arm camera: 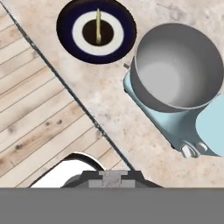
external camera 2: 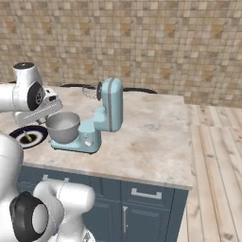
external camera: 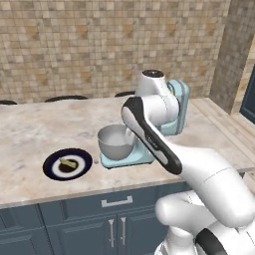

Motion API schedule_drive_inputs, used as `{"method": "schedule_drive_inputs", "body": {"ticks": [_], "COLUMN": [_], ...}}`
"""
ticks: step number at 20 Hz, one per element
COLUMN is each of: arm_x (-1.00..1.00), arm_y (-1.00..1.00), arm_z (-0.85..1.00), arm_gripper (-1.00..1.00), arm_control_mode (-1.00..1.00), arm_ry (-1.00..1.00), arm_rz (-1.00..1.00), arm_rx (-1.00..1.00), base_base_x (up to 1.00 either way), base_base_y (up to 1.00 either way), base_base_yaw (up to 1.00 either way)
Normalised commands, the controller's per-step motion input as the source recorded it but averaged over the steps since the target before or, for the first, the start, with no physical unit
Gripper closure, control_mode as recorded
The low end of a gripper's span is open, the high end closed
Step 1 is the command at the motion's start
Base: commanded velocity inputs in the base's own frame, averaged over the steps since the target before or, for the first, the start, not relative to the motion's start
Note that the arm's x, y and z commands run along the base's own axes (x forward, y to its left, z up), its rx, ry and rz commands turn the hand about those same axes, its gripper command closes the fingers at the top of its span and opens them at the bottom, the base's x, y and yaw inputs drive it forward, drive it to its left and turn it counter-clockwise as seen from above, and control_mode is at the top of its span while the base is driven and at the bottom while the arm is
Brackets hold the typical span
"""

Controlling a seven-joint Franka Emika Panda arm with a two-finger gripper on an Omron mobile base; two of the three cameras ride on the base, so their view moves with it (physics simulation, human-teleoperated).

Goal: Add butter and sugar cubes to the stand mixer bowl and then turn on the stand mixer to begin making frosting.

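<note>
The butter [arm camera: 98,26], a thin pale yellow-green block, lies on a dark blue plate [arm camera: 70,17] with a white ring. To the plate's right, the grey metal stand mixer bowl [arm camera: 175,65] stands empty on the light blue stand mixer [external camera 2: 111,104], whose head is tilted up. A tiny speck [external camera: 96,161] on the counter between plate and mixer base looks like a sugar cube. My gripper [arm camera: 113,176] hangs high above the counter's front edge, shut on a small greyish sugar cube. The butter [external camera: 67,163] and the bowl [external camera: 116,142] are far below it.
The marble counter [external camera: 40,129] runs along a tiled wall, with blue cabinet doors [external camera: 79,224] below. Wooden floor [external camera 2: 212,156] lies to the right. My own arm [external camera: 149,132] crosses in front of the mixer in the left base view.
</note>
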Motion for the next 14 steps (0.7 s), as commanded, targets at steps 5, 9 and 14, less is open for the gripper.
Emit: {"method": "schedule_drive_inputs", "body": {"ticks": [5, 9, 14], "arm_x": [0.66, 0.67, 0.65], "arm_y": [0.29, 0.01, 0.00], "arm_z": [0.00, -0.18, -0.26], "arm_gripper": [1.00, 1.00, 1.00], "arm_control_mode": [-1.00, -1.00, -1.00], "arm_ry": [0.06, 0.00, 0.00], "arm_rz": [-0.09, 0.00, 0.00], "arm_rx": [-0.09, -0.02, 0.00], "base_base_x": [0.00, 0.00, 0.00], "base_base_y": [0.00, 0.00, 0.00], "base_base_yaw": [0.00, 0.00, 0.00]}}
